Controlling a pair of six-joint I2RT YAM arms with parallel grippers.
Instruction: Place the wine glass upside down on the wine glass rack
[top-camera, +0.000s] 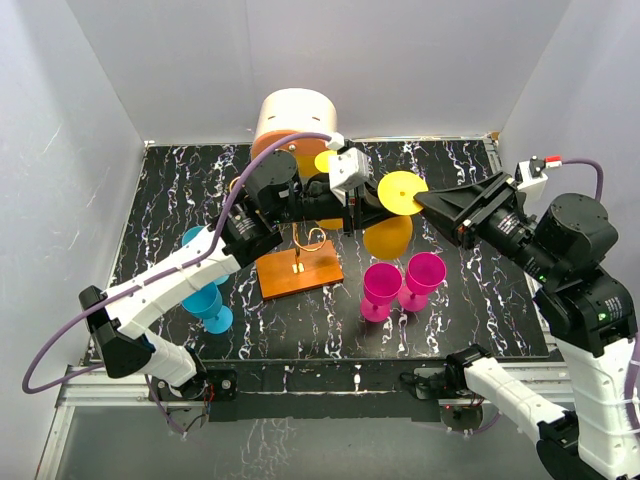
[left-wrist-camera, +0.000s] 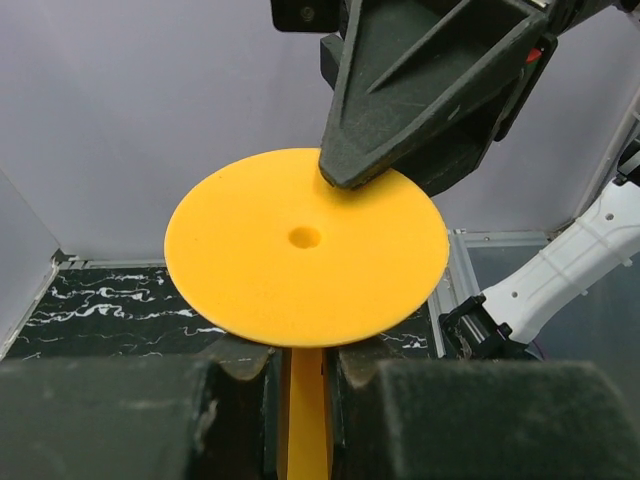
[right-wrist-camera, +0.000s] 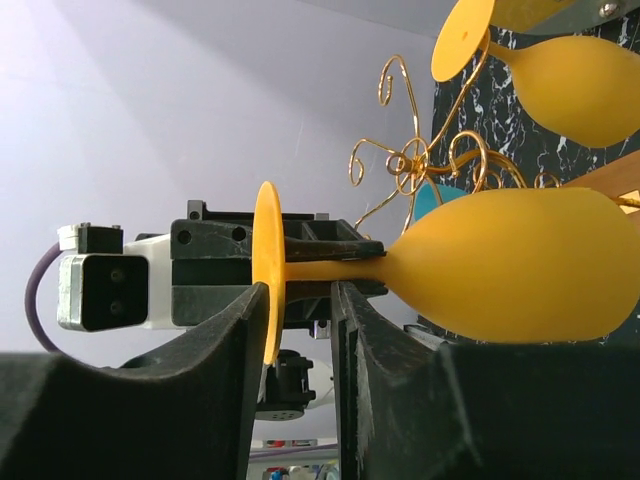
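A yellow wine glass (top-camera: 388, 235) hangs in mid-air upside down above the table's middle. My left gripper (top-camera: 372, 207) is shut on its stem (left-wrist-camera: 305, 420), just below the round foot (left-wrist-camera: 305, 245). My right gripper (top-camera: 425, 203) has come in from the right and straddles the foot's rim (right-wrist-camera: 264, 270). One finger (right-wrist-camera: 215, 350) touches the foot's outer face. The other finger (right-wrist-camera: 370, 340) stands clear of it beside the stem, so the jaws are still apart. The gold wire wine glass rack (right-wrist-camera: 410, 160) on its orange base (top-camera: 300, 272) stands behind and left. Another yellow glass (right-wrist-camera: 580, 85) hangs upside down on it.
Two pink glasses (top-camera: 382, 285) (top-camera: 424, 272) stand upright right of the rack's base. Two blue glasses (top-camera: 205, 300) (top-camera: 195, 240) are at the left, partly under my left arm. A big cream-and-orange cylinder (top-camera: 295, 115) stands at the back.
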